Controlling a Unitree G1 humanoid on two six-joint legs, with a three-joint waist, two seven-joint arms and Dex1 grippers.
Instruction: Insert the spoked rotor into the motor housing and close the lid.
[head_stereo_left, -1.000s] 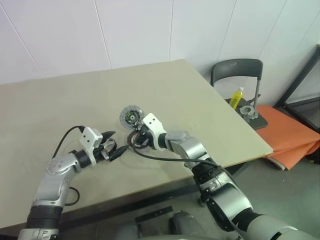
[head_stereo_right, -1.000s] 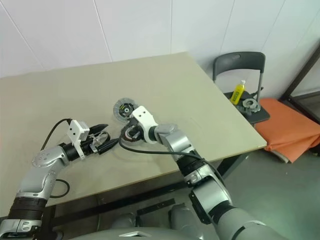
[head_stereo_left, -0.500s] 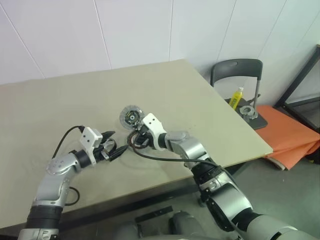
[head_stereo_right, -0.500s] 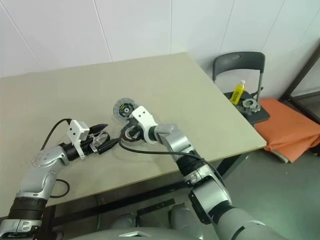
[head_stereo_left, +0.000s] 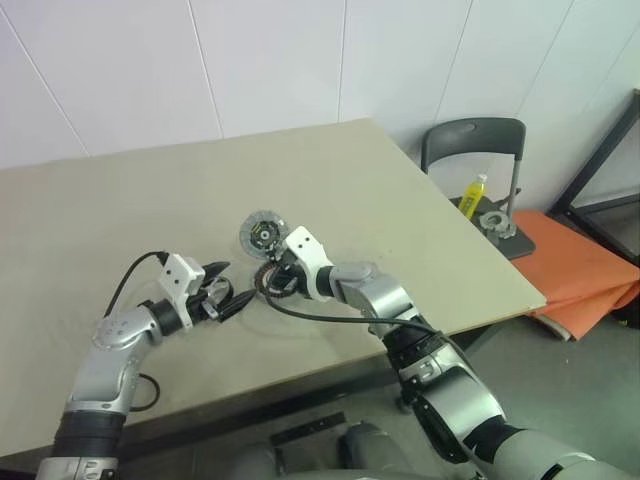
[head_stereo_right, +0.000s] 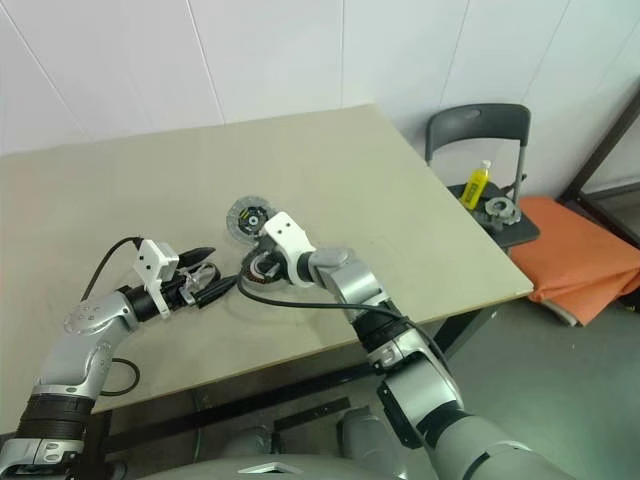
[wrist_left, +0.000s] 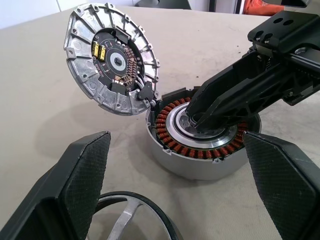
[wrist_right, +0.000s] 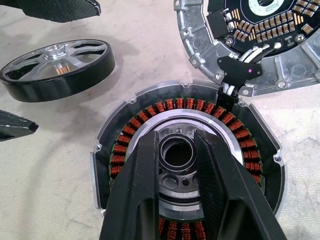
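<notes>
Black, the two fingers of the right claw reach down into the pale centre of the motor housing, a round shallow case with a dark rim and a ring of copper-red windings. The fingers stand narrowly apart on either side of the small dark hub ring at the centre, close against it; whether they actually pinch it cannot be told. The housing sits on the beige bench, in its middle part and nearer the front edge than the back one.

Touching the housing's far rim, joined to it by a small black connector and wires, the lid, a round grey ribbed metal disc, stands tilted up with its dark circuit face showing.

Just beside the housing, towards the bench's left edge, is the spoked rotor, a silvery wheel with radial spokes inside a black outer band, tilted above the bench. The left claw holds it between its fingers, spread wide.
</notes>
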